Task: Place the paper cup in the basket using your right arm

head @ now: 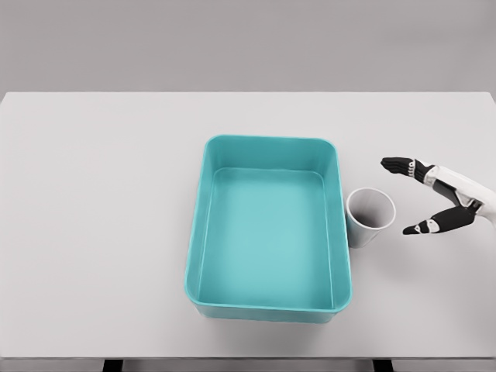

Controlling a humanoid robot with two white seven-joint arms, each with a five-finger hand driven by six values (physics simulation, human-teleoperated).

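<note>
On the bench (93,232): a teal basket (341,232) in the middle and a white paper cup (370,217) to its right, both on the pale grey top.
Cup position: upright, mouth open upward, just beside the basket's right wall; whether the two touch cannot be told from this view.
Basket: rectangular, rounded corners, long side running away from the robot; the cup stands outside it, about level with the middle of its right wall.
Right hand (430,198): comes in from the right edge, to the right of the cup and near it, not touching it.
Hand state: wide open, holding nothing; upper fingers (399,165) stretch toward the cup, the thumb (426,226) is spread below, and the gap between them faces the cup.
Cup relative to hand: left of the fingertips, with a clear strip of bench between them.
</note>
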